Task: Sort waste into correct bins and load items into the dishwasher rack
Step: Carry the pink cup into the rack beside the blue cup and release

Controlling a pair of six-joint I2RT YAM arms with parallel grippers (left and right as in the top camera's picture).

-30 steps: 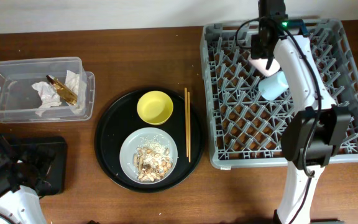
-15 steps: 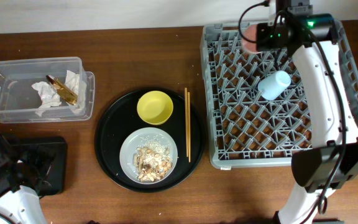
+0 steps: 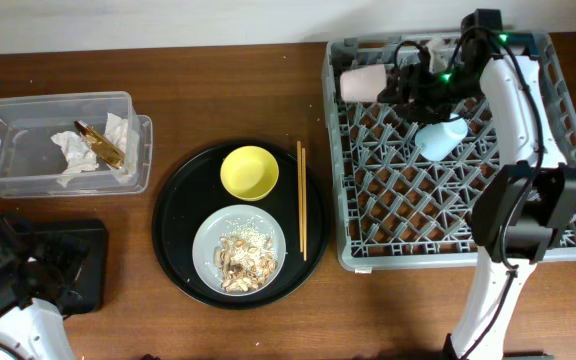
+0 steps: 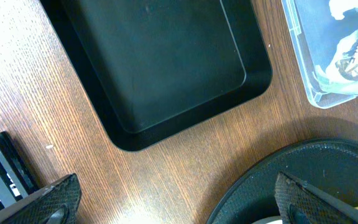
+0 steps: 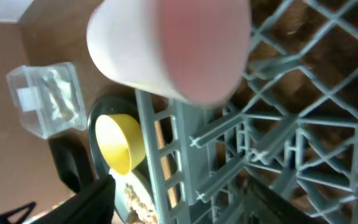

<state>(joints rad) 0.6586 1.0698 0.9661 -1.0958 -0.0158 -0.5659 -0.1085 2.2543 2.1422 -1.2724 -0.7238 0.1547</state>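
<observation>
The small pink cup [image 3: 361, 83] lies on its side at the back left corner of the grey dishwasher rack [image 3: 438, 262]. My right gripper [image 3: 400, 86] is just right of it, open, and the cup [image 5: 166, 43] sits ahead of the spread fingers. The light blue cup [image 3: 440, 137] lies in the rack. The yellow bowl [image 3: 249, 172], the plate [image 3: 208, 235] with food scraps [image 3: 243, 258] and the chopsticks [image 3: 301, 200] rest on the round black tray [image 3: 178, 210]. My left gripper [image 4: 179, 208] is open and empty, beside the shallow black tray [image 4: 160, 62].
The clear box [image 3: 28, 105] at the back left holds white napkins [image 3: 73, 160] and a gold-brown wrapper [image 3: 98, 143]. The shallow black tray [image 3: 83, 270] is at the front left, partly under my left arm. The rack's pegs [image 5: 185, 143] stand close under my right gripper.
My right gripper swung left and down along the rack's back. The pink cup went with it from the back edge to the rack's back left corner.
</observation>
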